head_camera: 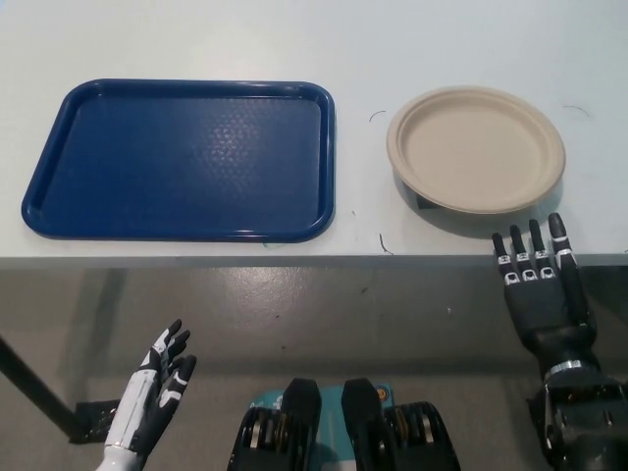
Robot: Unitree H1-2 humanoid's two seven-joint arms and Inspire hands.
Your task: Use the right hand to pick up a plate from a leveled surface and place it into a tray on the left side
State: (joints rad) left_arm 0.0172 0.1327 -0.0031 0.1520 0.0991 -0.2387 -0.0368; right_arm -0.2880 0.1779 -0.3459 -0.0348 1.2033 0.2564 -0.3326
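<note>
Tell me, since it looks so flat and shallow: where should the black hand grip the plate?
Probably the near rim of the plate, approached from the table edge where the open right hand is. A shadow under that rim suggests room for fingers beneath.

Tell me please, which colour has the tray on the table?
The tray is dark blue with a fine dotted texture, best seen in the head view.

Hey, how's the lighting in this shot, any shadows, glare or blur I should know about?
Head view: even, soft light; sharp focus throughout. The plate casts a dark shadow along its near edge, the blue tray shows a faint sheen, and the floor below the table has a dull reflection. No motion blur.
</note>
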